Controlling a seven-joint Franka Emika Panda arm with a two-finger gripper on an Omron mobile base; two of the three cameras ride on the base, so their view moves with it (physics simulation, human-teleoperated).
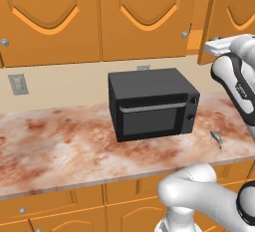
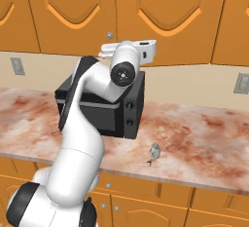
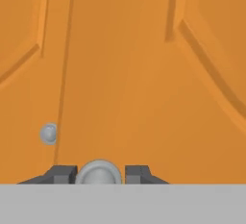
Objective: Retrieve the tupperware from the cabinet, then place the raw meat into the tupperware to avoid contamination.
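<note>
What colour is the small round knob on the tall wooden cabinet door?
Silver-grey, on the orange-brown arched-panel cabinet door; the round knob shows best in the hand view.

One microwave (image 1: 152,104), one piece of raw meat (image 2: 154,153), two wall outlets (image 2: 18,66).

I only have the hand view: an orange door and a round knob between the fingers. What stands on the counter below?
Observer: A black microwave stands on the marbled counter, under the cabinet.
Operator: Is any meat out?
Observer: A small grey item lies on the counter to the right of the microwave, near the front edge. It is probably the raw meat.
Operator: The knob I hold, is its door shut?
Observer: In the left base view, the door looks angled out from its neighbours, so probably slightly ajar.
</note>
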